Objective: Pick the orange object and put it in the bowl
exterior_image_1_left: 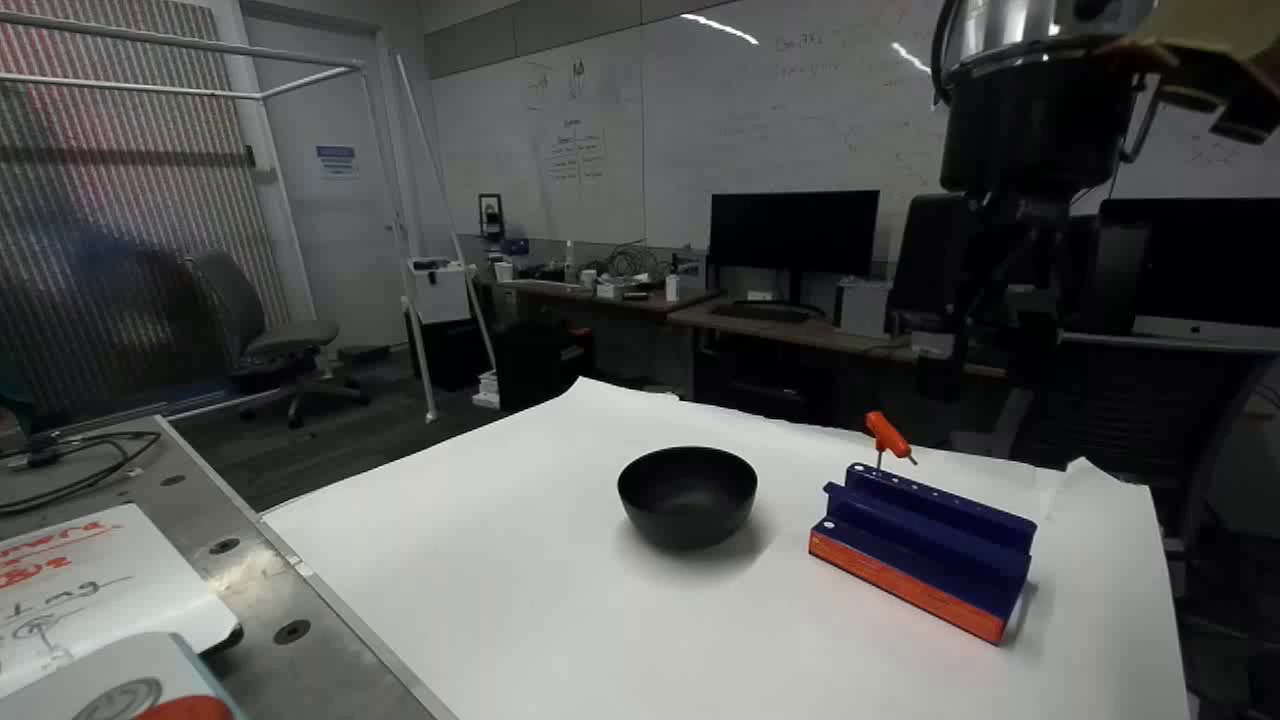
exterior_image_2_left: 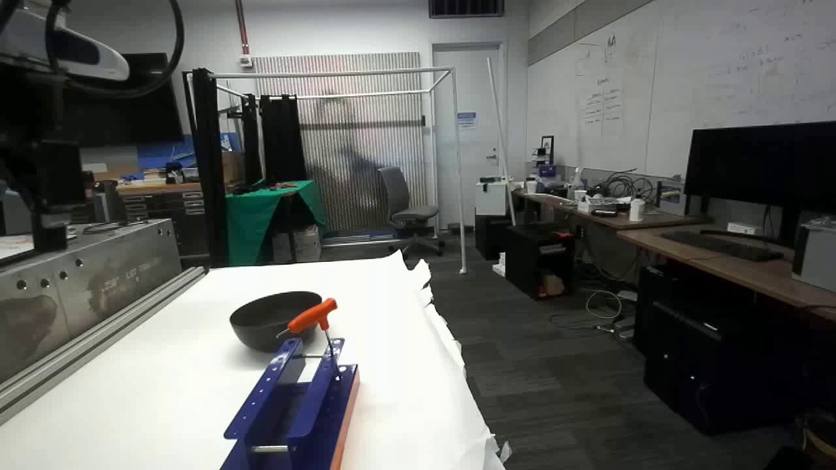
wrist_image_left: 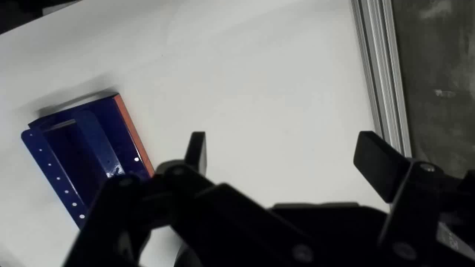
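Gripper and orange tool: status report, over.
Gripper open, holding nothing. Orange tool standing in blue stand, not yet in black bowl. Stand might crowd a low grasp.

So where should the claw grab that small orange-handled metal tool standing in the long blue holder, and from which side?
Probably by its chunky orange handle, coming from above with the open black claw straddling its width: the handle sits clear above the blue holder, while the thin metal shaft runs into it.

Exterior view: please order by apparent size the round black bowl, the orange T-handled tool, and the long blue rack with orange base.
In an exterior view, largest first:
blue rack
black bowl
orange tool
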